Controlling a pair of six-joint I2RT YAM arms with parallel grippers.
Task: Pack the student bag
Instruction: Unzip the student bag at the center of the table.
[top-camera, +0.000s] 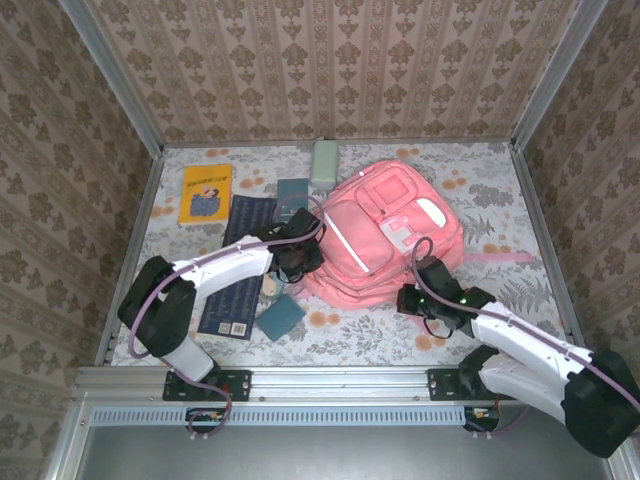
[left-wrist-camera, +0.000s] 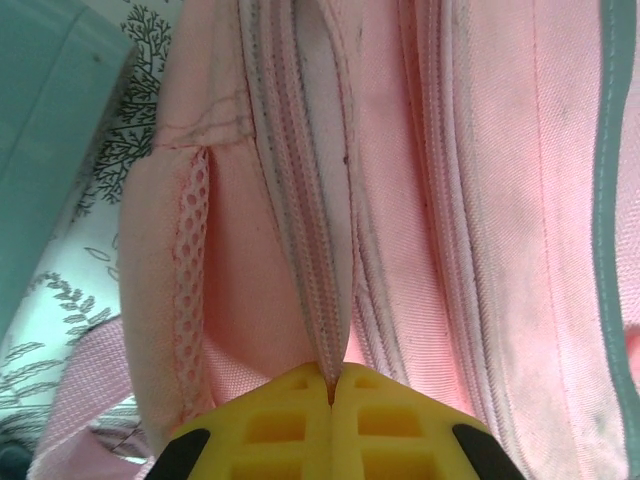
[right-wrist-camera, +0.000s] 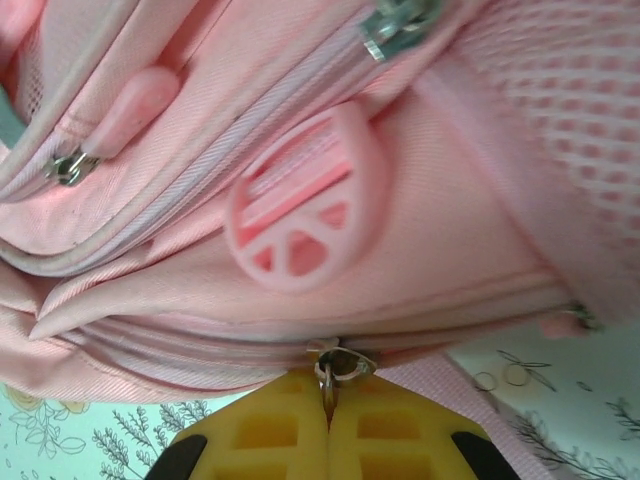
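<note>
L gripper (left-wrist-camera: 331, 385) pinched shut on zip seam (left-wrist-camera: 318, 300) of big soft pink fabric backpack (top-camera: 385, 240), lying flat centre-right on floral table (top-camera: 492, 188), w/ pale strips, white patches, mesh side; R gripper (right-wrist-camera: 328, 398) clamped on its metal zip pull (right-wrist-camera: 338, 362).

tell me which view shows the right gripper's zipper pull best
Right wrist: the metal zipper pull sits close up, pinched by the right gripper. In top external it is too small to tell; left wrist faces a student bag seam.
</note>
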